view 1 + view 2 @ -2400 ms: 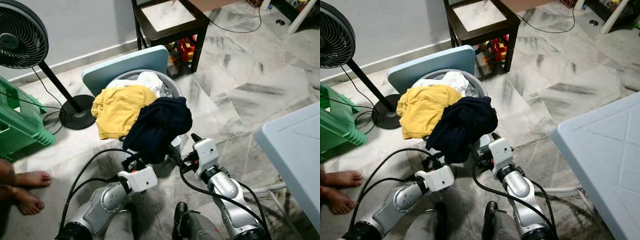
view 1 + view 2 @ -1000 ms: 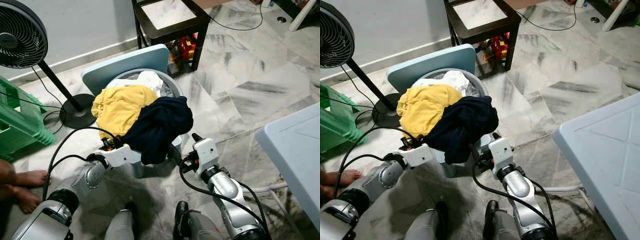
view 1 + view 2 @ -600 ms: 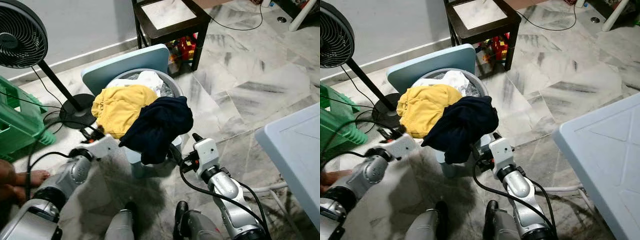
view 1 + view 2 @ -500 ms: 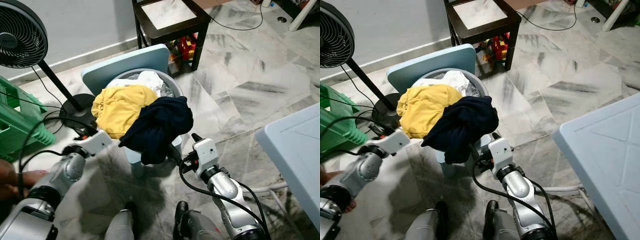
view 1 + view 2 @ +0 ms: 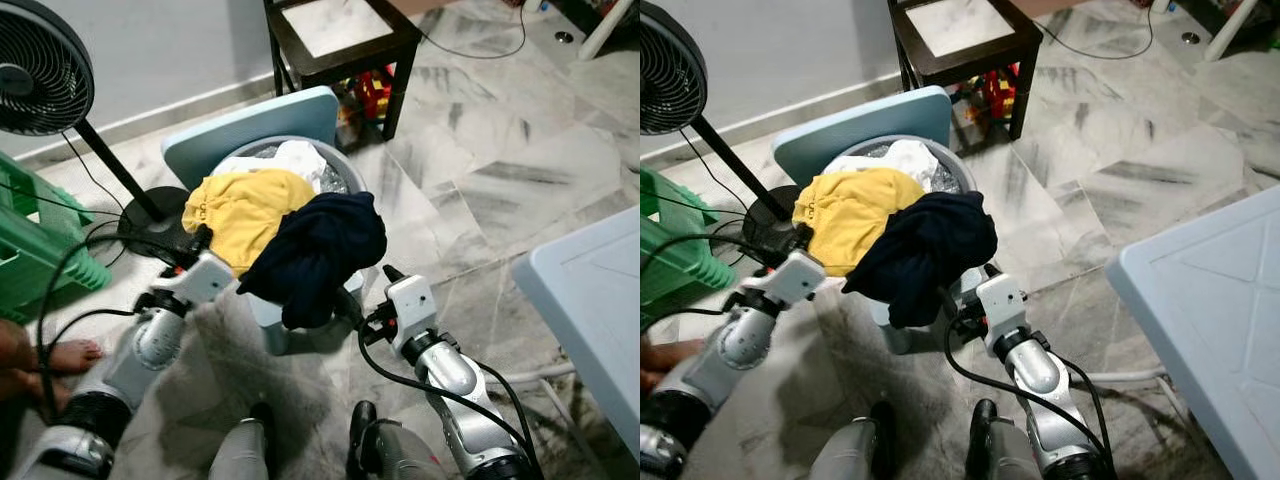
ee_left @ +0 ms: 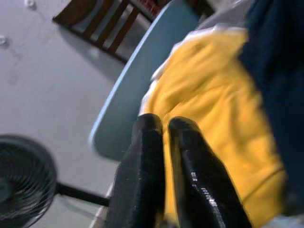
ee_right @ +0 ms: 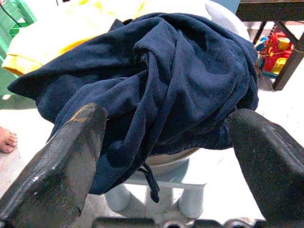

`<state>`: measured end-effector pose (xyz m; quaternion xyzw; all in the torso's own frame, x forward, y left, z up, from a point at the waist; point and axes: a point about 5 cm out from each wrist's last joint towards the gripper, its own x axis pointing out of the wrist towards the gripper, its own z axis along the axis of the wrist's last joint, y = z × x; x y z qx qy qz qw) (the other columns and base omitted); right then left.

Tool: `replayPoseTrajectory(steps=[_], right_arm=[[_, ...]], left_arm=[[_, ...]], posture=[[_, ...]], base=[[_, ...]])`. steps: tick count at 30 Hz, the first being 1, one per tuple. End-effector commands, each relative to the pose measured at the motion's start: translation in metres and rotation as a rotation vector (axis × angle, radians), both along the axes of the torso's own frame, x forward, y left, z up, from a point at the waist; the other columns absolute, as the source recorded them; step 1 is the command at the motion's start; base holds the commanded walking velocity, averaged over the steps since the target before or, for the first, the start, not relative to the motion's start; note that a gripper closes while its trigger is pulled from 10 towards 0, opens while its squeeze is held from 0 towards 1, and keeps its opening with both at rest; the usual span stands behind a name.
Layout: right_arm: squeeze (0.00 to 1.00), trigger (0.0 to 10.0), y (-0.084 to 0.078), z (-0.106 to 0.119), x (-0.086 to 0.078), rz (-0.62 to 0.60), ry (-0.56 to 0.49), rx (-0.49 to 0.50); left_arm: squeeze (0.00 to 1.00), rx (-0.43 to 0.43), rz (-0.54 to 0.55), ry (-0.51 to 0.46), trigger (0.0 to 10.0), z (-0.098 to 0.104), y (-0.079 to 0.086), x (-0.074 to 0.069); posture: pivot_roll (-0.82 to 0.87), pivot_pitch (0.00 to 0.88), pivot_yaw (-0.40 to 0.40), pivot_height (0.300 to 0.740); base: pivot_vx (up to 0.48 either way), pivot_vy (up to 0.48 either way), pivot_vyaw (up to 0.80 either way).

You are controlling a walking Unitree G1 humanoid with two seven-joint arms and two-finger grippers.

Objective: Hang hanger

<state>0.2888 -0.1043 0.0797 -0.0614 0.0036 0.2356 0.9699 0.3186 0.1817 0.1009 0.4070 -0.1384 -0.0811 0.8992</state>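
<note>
Left claw [image 6: 164,124] fingers pressed together beside yellow garment [image 6: 213,109].

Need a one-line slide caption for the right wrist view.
Open right gripper faces a navy garment draped over the laundry basket.

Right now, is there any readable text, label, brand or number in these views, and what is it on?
None can be read.
Yellow garment: a small dark mark near its left edge, too small to read.
Toys under the dark wooden stool: coloured surfaces, no legible print.
Fan, green stool, navy garment, left gripper and right gripper: no lettering visible.
</note>
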Motion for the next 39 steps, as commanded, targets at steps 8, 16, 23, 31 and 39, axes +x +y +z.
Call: replayPoseTrajectory(steps=[8, 16, 23, 31, 39], right_arm=[[0.0, 10.0, -0.008, -0.009, -0.008, -0.009, 0.029, -0.012], [0.0, 10.0, -0.007, -0.003, -0.007, -0.022, 0.034, 0.032], [0.0, 10.0, -0.019, -0.009, -0.025, -0.066, 0.091, 0.075], [0.0, 10.0, -0.023, -0.018, -0.043, -0.088, 0.153, 0.055], [0.0, 10.0, -0.017, -0.013, -0.047, -0.093, 0.169, 0.08]], left_arm=[[1.0, -0.342, -0.072, -0.014, 10.0, 0.008, -0.014, -0.051], [1.0, -0.429, -0.061, 0.054, 10.0, -0.005, -0.012, -0.079], [1.0, -0.472, -0.04, 0.086, 10.0, 0.008, -0.013, -0.09], [1.0, -0.461, -0.006, 0.101, 10.0, 0.006, -0.015, -0.096], [1.0, -0.412, -0.097, 0.173, 10.0, -0.005, -0.032, -0.081]], posture=[[0.11, 0.334, 0.013, 0.74], [0.12, 0.358, -0.004, 0.74], [0.09, 0.442, -0.03, 0.74], [0.08, 0.496, -0.047, 0.74], [0.06, 0.519, -0.061, 0.74]], base=[[0.0, 0.0, 0.0], [0.0, 0.0, 0.0], [0.0, 0.0, 0.0], [0.0, 0.0, 0.0], [0.0, 0.0, 0.0]])
